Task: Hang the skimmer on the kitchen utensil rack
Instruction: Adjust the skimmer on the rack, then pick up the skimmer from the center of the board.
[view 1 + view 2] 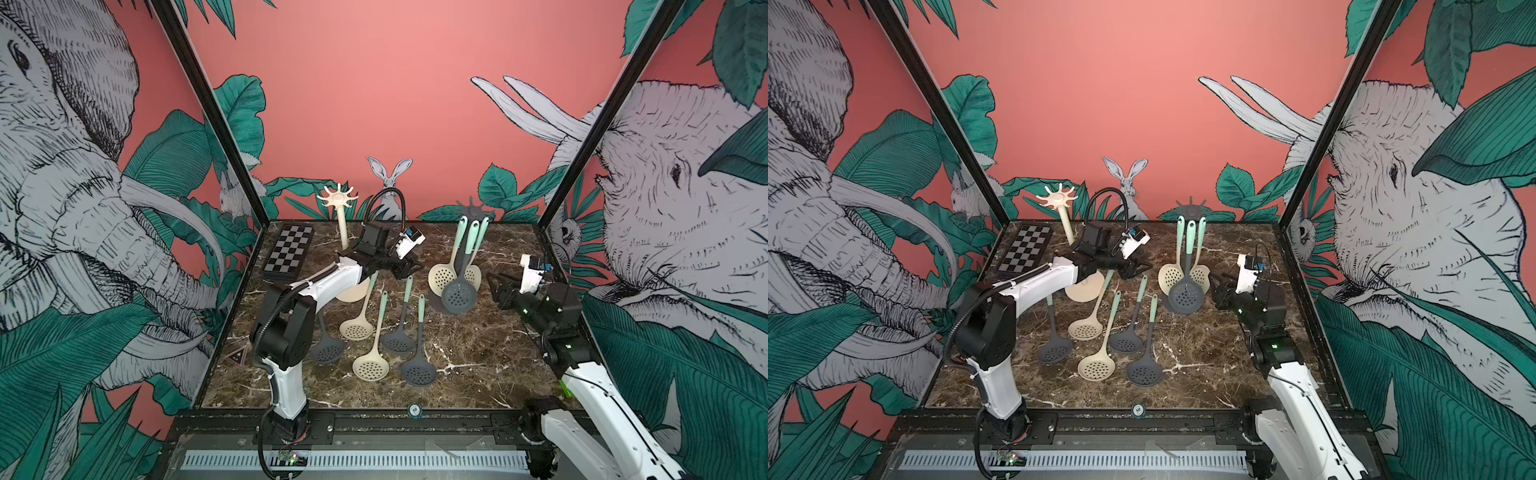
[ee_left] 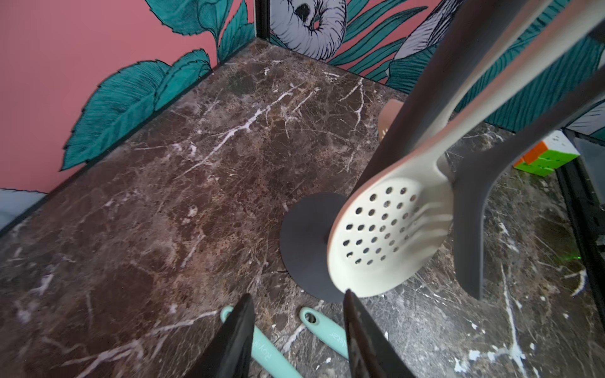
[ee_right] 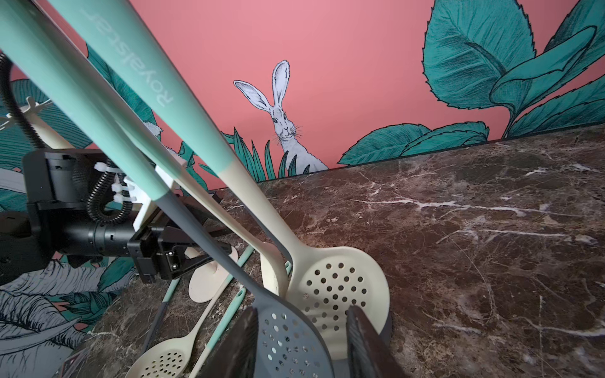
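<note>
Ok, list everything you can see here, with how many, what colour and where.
hanging skimmers: three, two cream and one grey, on the grey rack
loose skimmers: five, three grey and two cream, flat mid-table
grey rack: one, back right
cream rack: one, back left
chessboard: one, black and white, back left
puzzle cube: one, multicoloured, beyond grey rack
table: one, brown marble
left arm: one, white and black, jaws open
right arm: one, white and black, jaws open

High front stereo pair, wrist cameras close, sharing hung skimmers (image 2: 389,229)
</note>
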Robot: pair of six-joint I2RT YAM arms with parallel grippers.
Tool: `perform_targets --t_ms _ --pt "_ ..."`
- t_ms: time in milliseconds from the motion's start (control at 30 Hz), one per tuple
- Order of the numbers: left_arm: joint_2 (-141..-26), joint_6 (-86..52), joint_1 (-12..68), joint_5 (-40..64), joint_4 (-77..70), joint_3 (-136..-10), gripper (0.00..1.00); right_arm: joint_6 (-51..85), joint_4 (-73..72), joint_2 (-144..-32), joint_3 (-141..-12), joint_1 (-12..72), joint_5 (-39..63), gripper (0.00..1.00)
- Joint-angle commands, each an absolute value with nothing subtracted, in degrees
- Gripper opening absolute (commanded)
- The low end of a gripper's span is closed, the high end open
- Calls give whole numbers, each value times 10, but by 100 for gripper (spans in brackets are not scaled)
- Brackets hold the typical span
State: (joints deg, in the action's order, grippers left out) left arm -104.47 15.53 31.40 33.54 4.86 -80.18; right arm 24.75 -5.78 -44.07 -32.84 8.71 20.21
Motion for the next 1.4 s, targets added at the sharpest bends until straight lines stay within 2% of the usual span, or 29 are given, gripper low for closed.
perform_targets --t_ms 0,133,200,333,567,800,1100,1367 --pt "-983 175 314 292 51 -781 48 230 -59 -424 -333 86 229 44" --pt "-928 165 315 249 23 -756 49 191 -35 -418 -352 93 281 45" --pt "-895 153 315 234 -5 -738 50 143 8 -419 -373 122 287 45" --pt "-842 129 315 214 -56 -709 53 43 110 -437 -426 228 222 46" --pt "-786 89 315 190 -118 -674 61 -16 227 -515 -491 372 156 49" --pt "-754 61 315 142 -181 -635 73 -59 257 -652 -537 506 81 62" --pt "-725 45 314 113 -214 -614 75 -96 233 -832 -606 570 112 67" --pt "-711 44 314 106 -226 -596 75 -112 238 -911 -637 590 118 68"
